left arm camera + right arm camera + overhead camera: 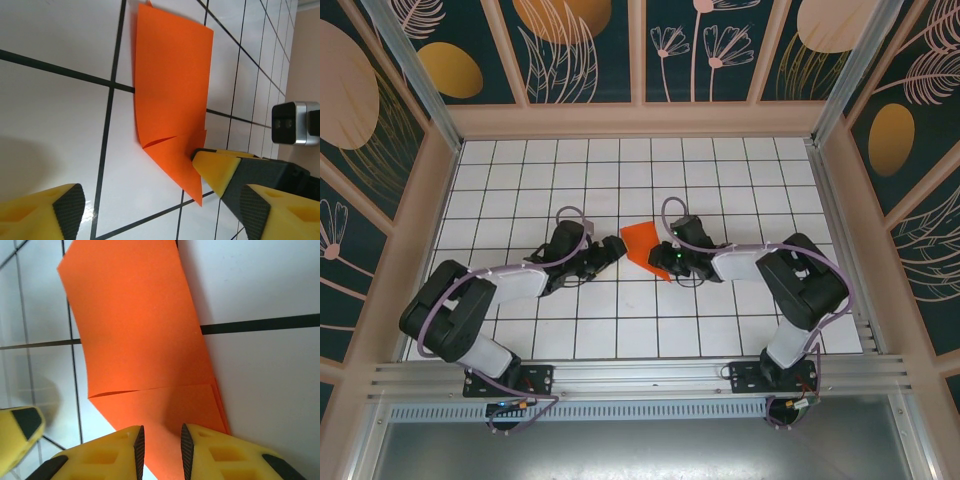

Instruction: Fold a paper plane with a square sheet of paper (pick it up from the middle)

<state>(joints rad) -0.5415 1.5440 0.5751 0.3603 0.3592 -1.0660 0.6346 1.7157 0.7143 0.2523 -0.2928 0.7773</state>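
Because the right hand (161, 450) has its yellow fingers drawn narrow, with a slim gap left between the black pads, the thin orange-red sheet of paper (140, 340) shows through that gap rather than looking clamped. I judge the hand is straddling the sheet's pointed, creased end. The left hand (160, 212) stands wide, holding nothing, just beside that same end. The sheet is folded over, with a diagonal crease near its tip. It lies on the white, black-lined tiled tabletop (520, 170) between the two arms, one long edge curling up a little. To do this fold well, the right hand should pin the tip while the left presses along the crease with the edges matched. The tip sticks out past the right fingers, but I cannot tell how many layers lie there or whether the pads touch paper.
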